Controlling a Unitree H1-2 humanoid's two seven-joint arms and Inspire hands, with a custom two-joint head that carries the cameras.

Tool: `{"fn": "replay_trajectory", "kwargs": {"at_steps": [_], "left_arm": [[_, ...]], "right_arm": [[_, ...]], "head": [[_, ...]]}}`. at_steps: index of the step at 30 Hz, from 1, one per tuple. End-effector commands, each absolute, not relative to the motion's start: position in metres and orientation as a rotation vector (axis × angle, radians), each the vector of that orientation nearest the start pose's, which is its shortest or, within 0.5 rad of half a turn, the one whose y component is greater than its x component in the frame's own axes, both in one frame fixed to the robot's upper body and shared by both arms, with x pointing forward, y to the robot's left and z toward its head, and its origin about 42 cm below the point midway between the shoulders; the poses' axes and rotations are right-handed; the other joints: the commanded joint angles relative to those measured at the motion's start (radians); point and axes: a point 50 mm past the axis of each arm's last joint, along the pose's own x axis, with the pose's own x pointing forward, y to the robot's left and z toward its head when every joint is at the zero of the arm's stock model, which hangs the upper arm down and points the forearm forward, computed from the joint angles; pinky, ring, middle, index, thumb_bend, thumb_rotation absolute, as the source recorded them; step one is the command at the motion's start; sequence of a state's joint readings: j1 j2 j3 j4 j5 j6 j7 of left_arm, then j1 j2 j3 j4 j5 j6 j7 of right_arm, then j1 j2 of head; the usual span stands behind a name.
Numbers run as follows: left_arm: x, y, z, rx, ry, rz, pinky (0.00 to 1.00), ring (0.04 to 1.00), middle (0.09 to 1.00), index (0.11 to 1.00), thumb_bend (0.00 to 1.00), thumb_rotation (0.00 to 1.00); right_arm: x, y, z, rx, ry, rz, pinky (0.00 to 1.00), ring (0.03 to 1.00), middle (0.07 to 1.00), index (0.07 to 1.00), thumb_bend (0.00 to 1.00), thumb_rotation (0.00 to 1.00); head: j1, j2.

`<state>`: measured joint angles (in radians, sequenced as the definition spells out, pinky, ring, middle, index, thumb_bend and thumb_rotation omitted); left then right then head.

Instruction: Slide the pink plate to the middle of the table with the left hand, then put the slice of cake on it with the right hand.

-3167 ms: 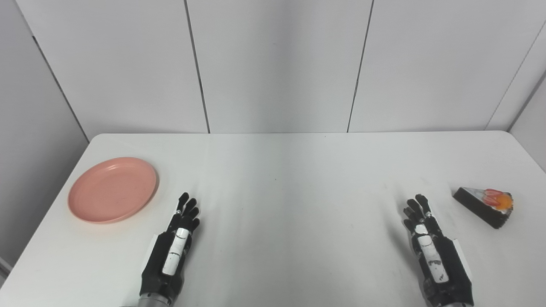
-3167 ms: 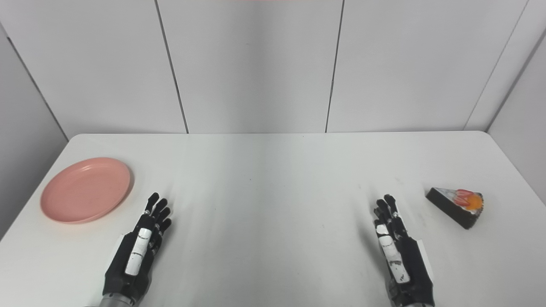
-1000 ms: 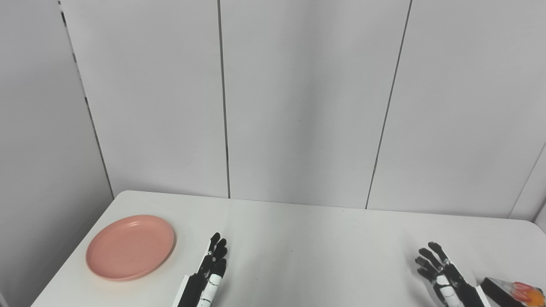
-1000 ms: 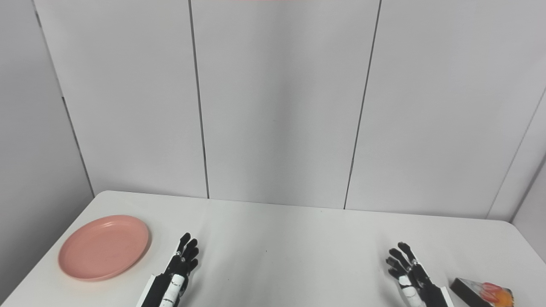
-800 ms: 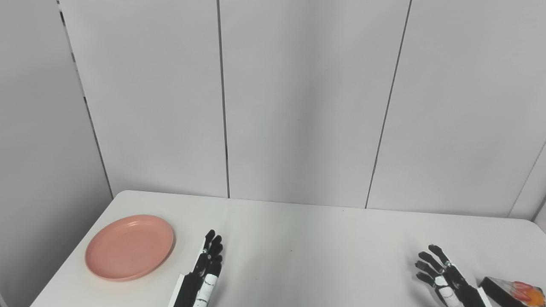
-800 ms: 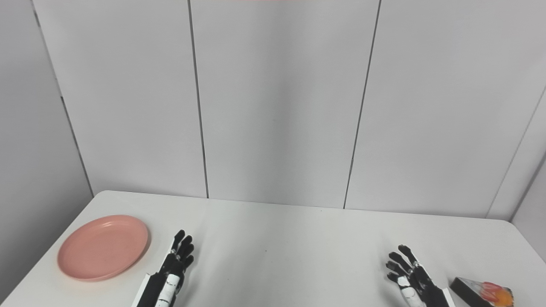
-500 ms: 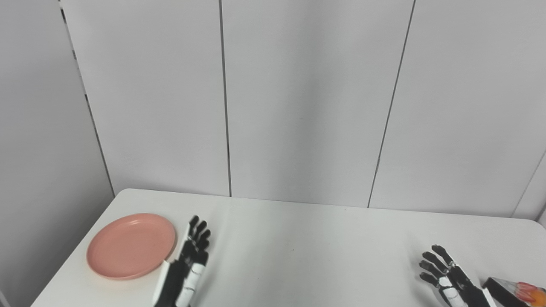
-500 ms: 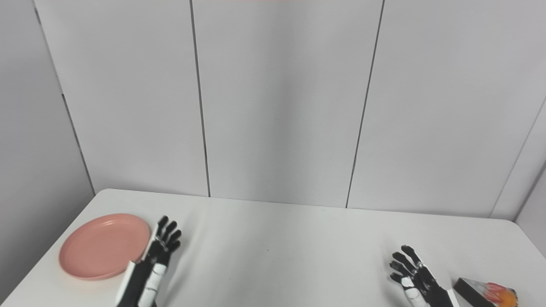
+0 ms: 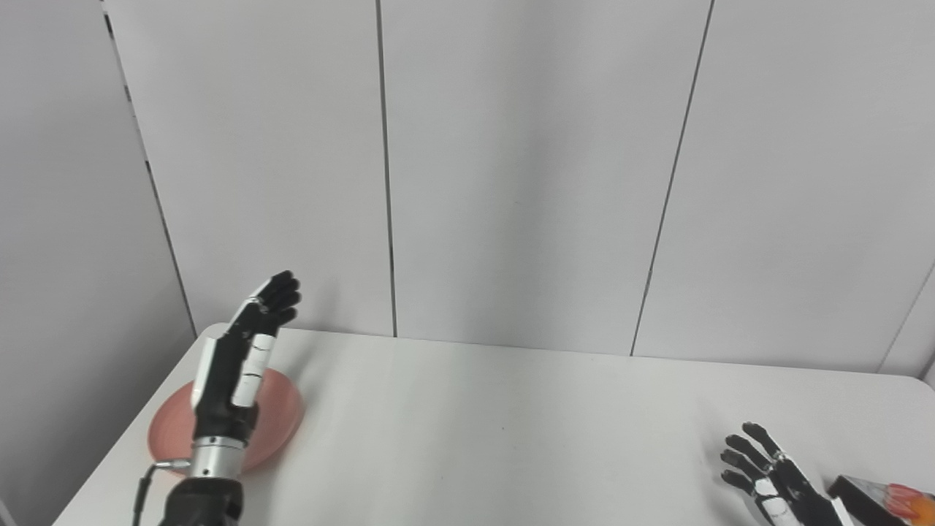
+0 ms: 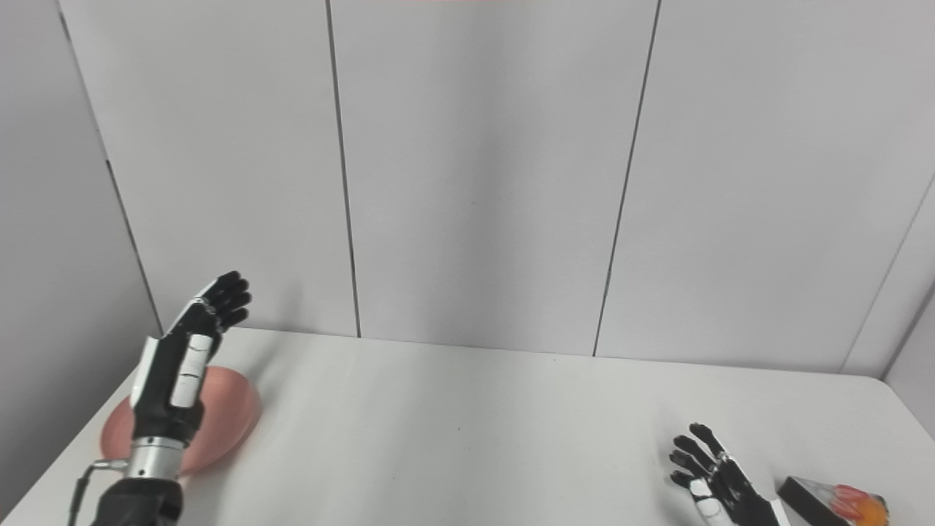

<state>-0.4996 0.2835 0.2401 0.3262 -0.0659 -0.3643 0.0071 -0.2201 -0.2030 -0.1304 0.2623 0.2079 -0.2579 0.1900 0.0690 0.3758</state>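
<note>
Pink plate [image 9: 281,413] lies flat on the white table [image 9: 511,431], near the table's left edge and toward its far left corner. Much of its surface is hidden behind the left arm; only its right part and left rim show.

Left hand [image 9: 245,351] is raised above the plate, clear of it, not touching. Back of the hand faces the cameras, fingers [image 9: 283,288] extended and close together, pointing up and toward the back wall [image 9: 526,168]. It holds nothing. The fingertips show against the wall just above the table's far edge.

Slice of cake [image 10: 833,502] sits at the opposite side from the plate, near the table's right edge at the bottom of both views. Dark wedge with red and orange topping, partly cut off by the frame.

Right hand [image 10: 712,475] rests low over the table just left of the cake, apart from it. Fingers [image 10: 700,432] spread and open, gripping nothing.

Middle of the table, between plate and cake, is bare white surface.
</note>
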Motion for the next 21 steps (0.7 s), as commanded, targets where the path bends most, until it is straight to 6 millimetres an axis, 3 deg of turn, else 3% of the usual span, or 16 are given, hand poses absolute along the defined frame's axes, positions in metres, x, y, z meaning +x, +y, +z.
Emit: {"fn": "replay_trajectory", "kwargs": {"at_steps": [1,11,16,21], "left_arm": [[0.437,0.357,0.277,0.209,-0.701,0.213,0.84,0.857,0.854,0.800,0.93,0.87],[0.459,0.423,0.282,0.328,-0.594,0.291,0.82,0.850,0.856,0.802,0.86,0.90],[0.466,0.450,0.275,0.253,-0.517,0.318,0.82,0.860,0.851,0.795,0.90,0.85],[0.465,0.476,0.270,0.212,-0.457,0.348,0.85,0.892,0.872,0.814,0.90,0.87]], "right_arm": [[0.305,-0.295,0.055,0.052,-0.015,0.036,0.80,0.826,0.839,0.888,0.91,0.72],[0.305,-0.300,0.053,0.057,-0.005,0.043,0.80,0.830,0.843,0.885,0.91,0.73],[0.304,-0.301,0.053,0.064,-0.007,0.045,0.80,0.832,0.849,0.880,0.92,0.73],[0.304,-0.302,0.052,0.059,-0.008,0.044,0.79,0.826,0.845,0.880,0.92,0.74]], "head": [[0.001,0.001],[0.013,0.000],[0.019,0.001],[0.015,0.004]]}}
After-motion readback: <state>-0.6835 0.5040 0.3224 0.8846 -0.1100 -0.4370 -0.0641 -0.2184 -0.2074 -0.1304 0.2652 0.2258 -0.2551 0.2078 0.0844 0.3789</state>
